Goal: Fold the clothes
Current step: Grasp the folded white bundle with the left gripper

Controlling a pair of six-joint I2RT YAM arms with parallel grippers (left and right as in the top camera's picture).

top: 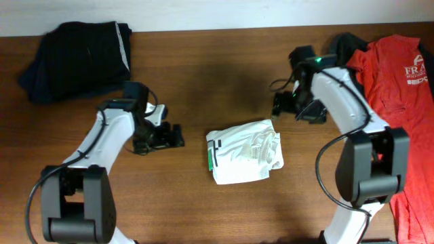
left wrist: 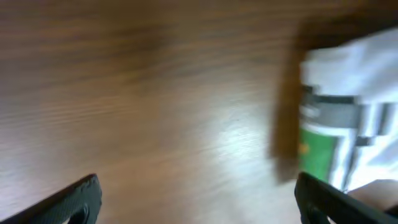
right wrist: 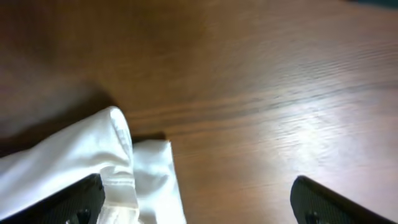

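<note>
We see the folded white T-shirt point(top: 243, 153) lying crosswise on the bench point(top: 203, 210) between our wide-open, empty hands, right hand point(top: 279, 107) nearer than left hand point(top: 175, 135).

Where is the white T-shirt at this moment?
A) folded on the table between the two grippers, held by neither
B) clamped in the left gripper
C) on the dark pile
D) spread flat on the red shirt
A: the white T-shirt lies as a folded bundle on the table, with the left gripper and right gripper both open beside it.
</note>
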